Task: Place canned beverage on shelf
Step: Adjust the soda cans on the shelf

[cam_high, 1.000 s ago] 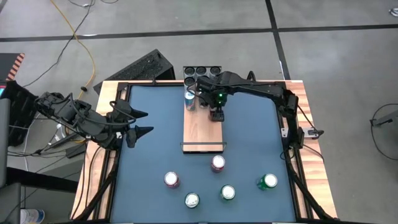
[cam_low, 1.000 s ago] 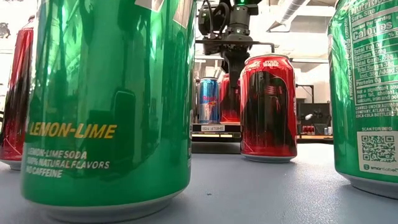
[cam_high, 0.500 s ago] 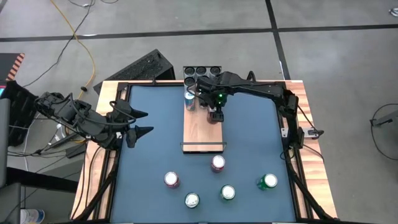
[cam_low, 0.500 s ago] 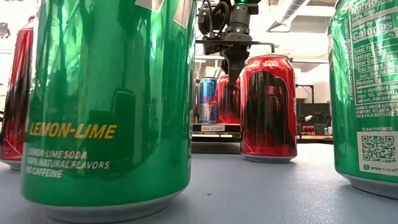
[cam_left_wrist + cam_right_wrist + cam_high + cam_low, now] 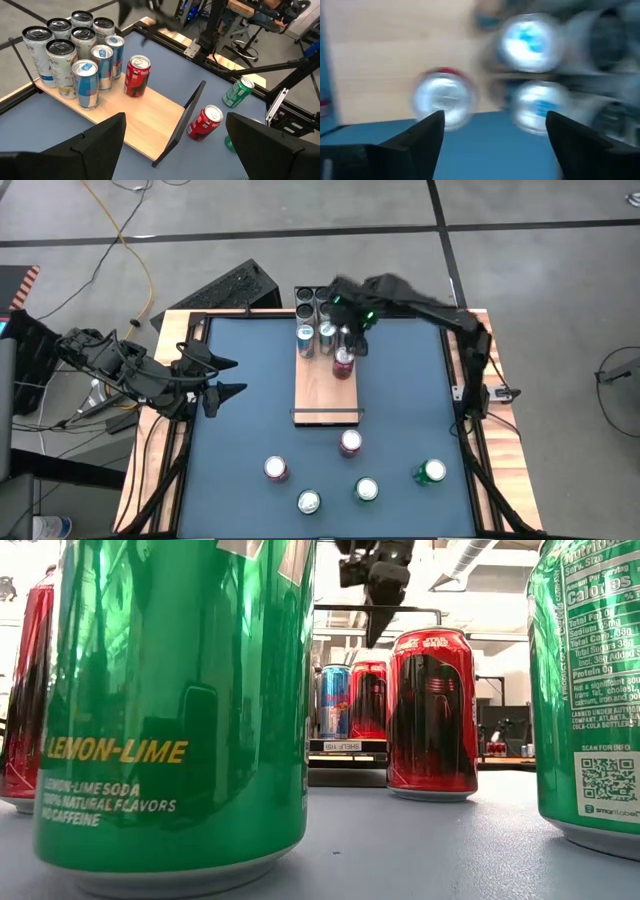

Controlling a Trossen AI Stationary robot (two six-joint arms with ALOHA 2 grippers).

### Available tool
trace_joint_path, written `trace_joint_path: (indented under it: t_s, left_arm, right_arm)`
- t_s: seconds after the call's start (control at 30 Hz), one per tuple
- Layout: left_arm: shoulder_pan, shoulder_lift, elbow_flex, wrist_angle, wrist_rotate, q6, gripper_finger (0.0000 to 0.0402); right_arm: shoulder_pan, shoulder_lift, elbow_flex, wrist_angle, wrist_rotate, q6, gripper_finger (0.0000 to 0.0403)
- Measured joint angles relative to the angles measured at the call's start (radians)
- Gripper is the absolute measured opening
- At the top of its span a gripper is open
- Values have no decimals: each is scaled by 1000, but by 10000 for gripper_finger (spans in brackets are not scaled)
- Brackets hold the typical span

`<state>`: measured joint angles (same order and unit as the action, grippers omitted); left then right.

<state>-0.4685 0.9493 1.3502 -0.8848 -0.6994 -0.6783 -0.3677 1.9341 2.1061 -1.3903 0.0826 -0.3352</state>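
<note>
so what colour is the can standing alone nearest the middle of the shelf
Red with a silver top; the can shows best in the left wrist view, on the shelf.

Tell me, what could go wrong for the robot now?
The right claw is open and hangs just above the red can it seems to have set on the shelf. If it swings low, it might tip that can or the two blue cans packed close beside it, possibly off the shelf.
</note>
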Motion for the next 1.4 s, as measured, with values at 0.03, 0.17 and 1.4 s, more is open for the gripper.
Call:
trace_joint_path:
  t_s: [0.03, 0.17, 1.4]
  left_arm:
    - [0, 0, 0, 0, 0, -1, 330]
    - [0, 0, 0, 0, -9, 1, 330]
    - [0, 2, 0, 0, -120, -15, 330]
  right_arm:
    - [-25, -26, -6, 20, -6, -4, 318]
    - [-152, -164, -87, 143, -93, -7, 275]
    - [-311, -391, -955, 1043, -241, 215, 0]
